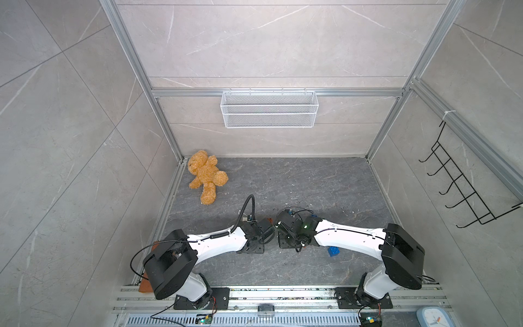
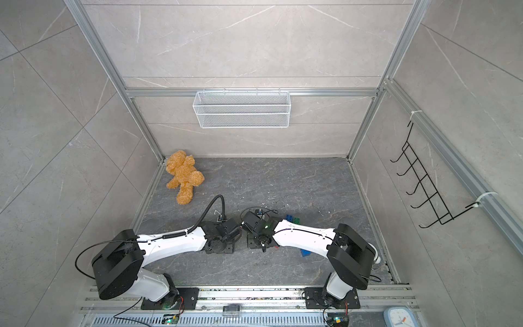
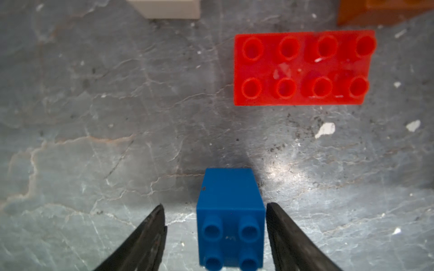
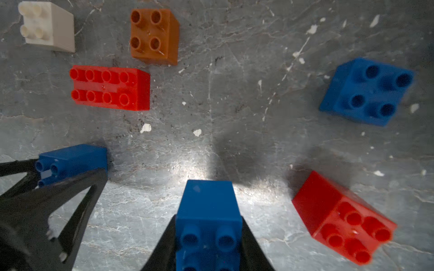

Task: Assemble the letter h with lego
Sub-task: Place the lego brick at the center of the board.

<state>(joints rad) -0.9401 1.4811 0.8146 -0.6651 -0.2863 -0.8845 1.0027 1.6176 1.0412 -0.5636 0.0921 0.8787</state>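
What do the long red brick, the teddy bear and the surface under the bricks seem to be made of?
Long red brick: hard moulded plastic, glossy; crisp edges, hollow studs, small glints.
Teddy bear: plush fabric, matte; curly tan pile.
Table surface: grey veined stone or a printed imitation, cannot tell which; slight sheen where light reflects.

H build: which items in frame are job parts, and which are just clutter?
Job parts:
- blue brick in the right gripper
- second blue brick inside the open left gripper
- loose blue brick
- long red brick
- square red brick
- brown brick
- white brick

Clutter:
- teddy bear
- wire basket
- hook rack
- clock
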